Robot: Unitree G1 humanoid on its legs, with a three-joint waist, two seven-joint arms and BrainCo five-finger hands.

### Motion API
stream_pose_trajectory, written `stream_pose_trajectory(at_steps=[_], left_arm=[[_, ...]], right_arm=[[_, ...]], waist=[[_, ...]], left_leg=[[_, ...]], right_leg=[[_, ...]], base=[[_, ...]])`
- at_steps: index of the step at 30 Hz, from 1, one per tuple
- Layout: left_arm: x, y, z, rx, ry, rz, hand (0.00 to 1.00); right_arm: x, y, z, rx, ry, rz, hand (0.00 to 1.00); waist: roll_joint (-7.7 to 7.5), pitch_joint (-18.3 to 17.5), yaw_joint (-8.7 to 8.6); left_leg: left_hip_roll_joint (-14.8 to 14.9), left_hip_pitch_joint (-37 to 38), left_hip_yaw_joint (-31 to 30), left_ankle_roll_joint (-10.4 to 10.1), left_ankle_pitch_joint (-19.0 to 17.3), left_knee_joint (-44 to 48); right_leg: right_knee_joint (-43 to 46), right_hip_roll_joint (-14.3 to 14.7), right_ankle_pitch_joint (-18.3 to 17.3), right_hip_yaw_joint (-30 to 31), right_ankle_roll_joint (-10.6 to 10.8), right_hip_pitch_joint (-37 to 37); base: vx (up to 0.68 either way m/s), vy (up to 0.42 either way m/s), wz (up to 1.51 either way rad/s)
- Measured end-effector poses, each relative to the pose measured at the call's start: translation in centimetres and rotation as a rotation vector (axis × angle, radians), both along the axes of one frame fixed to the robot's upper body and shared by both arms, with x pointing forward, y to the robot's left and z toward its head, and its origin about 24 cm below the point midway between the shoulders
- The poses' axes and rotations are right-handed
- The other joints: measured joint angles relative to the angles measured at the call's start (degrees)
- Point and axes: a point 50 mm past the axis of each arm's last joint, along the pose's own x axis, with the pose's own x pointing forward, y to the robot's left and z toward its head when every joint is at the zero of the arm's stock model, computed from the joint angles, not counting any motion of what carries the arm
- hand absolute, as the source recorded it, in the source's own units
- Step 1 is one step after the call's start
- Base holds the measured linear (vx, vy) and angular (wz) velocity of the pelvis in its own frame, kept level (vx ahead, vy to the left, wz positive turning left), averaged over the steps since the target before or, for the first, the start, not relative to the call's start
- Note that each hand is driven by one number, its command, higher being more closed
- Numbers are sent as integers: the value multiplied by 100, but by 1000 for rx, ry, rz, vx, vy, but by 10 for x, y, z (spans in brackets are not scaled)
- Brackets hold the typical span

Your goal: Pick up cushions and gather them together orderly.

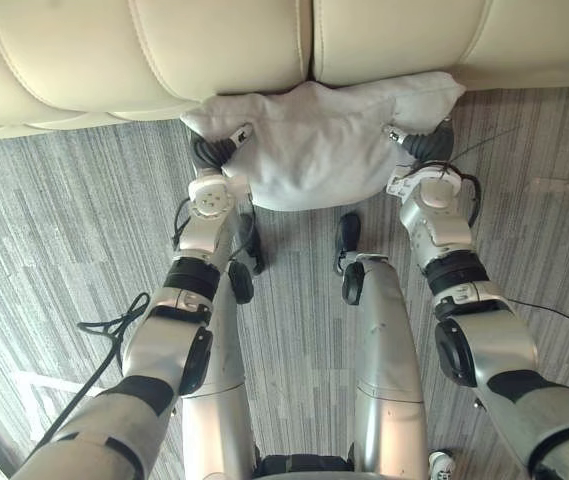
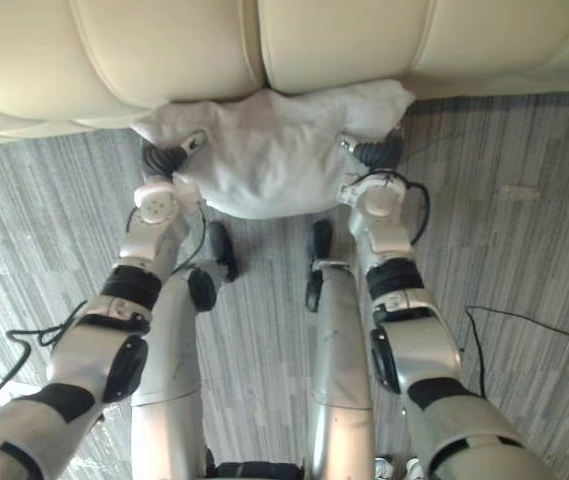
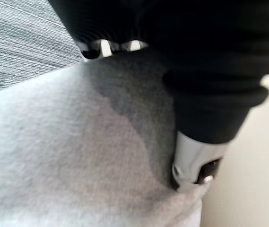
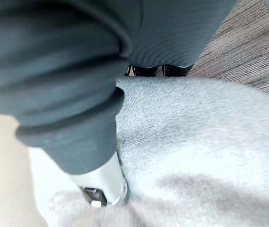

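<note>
A light grey cushion (image 1: 314, 140) hangs between my two hands, just in front of the cream sofa's lower edge and above the floor. My left hand (image 1: 216, 150) grips its left end. In the left wrist view the thumb (image 3: 193, 163) digs into the cloth (image 3: 77, 156), and the other fingers wrap past the cushion's edge. My right hand (image 1: 426, 143) clamps the right end the same way. There the thumb (image 4: 103, 187) presses down on the fabric (image 4: 210, 142). The cushion sags a little in the middle, and its top corners touch the sofa.
The cream leather sofa (image 1: 144, 50) spans the whole top of the view, with a seam between two sections above the cushion. Grey striped carpet (image 1: 54, 220) lies on both sides.
</note>
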Motion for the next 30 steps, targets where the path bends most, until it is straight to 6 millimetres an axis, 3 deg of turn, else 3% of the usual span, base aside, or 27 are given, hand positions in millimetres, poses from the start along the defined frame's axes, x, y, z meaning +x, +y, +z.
stream_pose_trajectory(at_steps=[5, 11, 12, 13, 17, 19, 22, 26, 28, 29, 30], left_arm=[[-13, -8, -13, 26, -22, -38, 100], [-47, -20, -51, 1, -30, -97, 100], [-60, -22, -69, -16, 1, -107, 100], [-73, -25, -88, -38, 37, -115, 100], [-104, -35, -115, -104, 85, -146, 100], [-128, -32, -136, -122, 142, -158, 100], [-155, -28, -152, -148, 183, -168, 100], [-173, -24, -160, -157, 209, -178, 100], [-179, -23, -163, -163, 221, -181, 100], [-184, -23, -165, -168, 232, -182, 100], [-185, -23, -166, -169, 235, -183, 100]], right_arm=[[-14, -1, -29, 12, 26, 4, 100], [-59, 2, -64, 52, -23, -8, 100], [-76, 2, -79, 70, -16, -17, 100], [-92, 1, -96, 84, 11, -28, 100], [-132, -6, -114, 58, 23, -60, 100], [-158, -5, -125, 25, 42, -44, 100], [-189, -4, -133, -19, 71, -21, 100], [-209, -4, -143, -44, 117, 0, 100], [-216, -4, -147, -48, 139, 10, 100], [-222, -5, -148, -64, 153, 10, 100], [-224, -5, -148, -84, 157, 10, 100]], waist=[[-4, -8, -28], [-12, -34, -39], [-12, -267, -41], [-2, -731, -40], [-23, -938, -51], [-25, -1265, -43], [-18, -1598, -14], [0, -1839, 60], [17, -1854, 111], [27, -1855, 178], [25, -1865, 199]], left_leg=[[41, 676, 6, -53, 30, -283], [-17, 2341, 124, -202, 142, -1300], [-34, 2726, 177, -226, 158, -1553], [-45, 2836, 204, -257, 175, -1759], [-100, 4078, 293, -316, 266, -2453], [-153, 4839, 433, -335, 298, -2952], [-215, 5666, 609, -342, 326, -3450], [-181, 6161, 767, -325, 338, -3454], [-80, 6125, 736, -307, 352, -2859], [25, 5921, 526, -218, 465, -1985], [51, 5827, 455, -188, 563, -1676]], right_leg=[[-305, 68, 19, -38, -32, 675], [-1169, 98, 66, -107, -96, 2237], [-1362, 100, 90, -99, -137, 2571], [-1596, 115, 91, -122, -136, 2679], [-2158, 112, 115, -203, -152, 3855], [-2530, 110, 115, -190, -151, 4517], [-2876, 110, 98, -139, -122, 5200], [-3161, 150, 52, -12, -55, 5756], [-3252, 166, -6, 2, -54, 6026], [-3231, 183, -147, 14, -84, 6277], [-3202, 180, -211, 15, -125, 6333]], base=[[-3, -5, -9], [47, -41, -10], [128, -32, -15], [155, -18, -13], [212, -4, -7], [260, 1, -22], [202, 28, -23], [106, 48, -23], [29, 45, -13], [-11, 48, -8], [-12, 53, -5]])
